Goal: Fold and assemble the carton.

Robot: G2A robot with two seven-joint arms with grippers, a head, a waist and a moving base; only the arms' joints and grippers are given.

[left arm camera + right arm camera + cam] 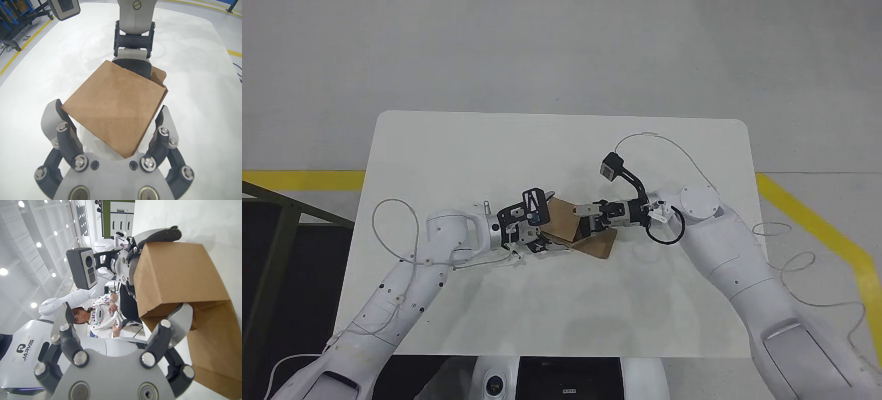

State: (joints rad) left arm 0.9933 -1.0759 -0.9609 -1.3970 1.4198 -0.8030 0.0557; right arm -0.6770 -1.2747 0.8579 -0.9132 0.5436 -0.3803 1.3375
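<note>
Left claw (111, 109), right claw (125, 309) (one carton (175, 272))

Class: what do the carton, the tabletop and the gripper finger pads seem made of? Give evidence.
The carton: brown cardboard, matte, with creased folds and raw edges. The tabletop: smooth white, slightly glossy, perhaps laminate; soft reflections show. The finger pads: black, matte, finely textured, probably rubber.

The brown carton (113, 106) is tilted, half-folded, open-ended.
</note>
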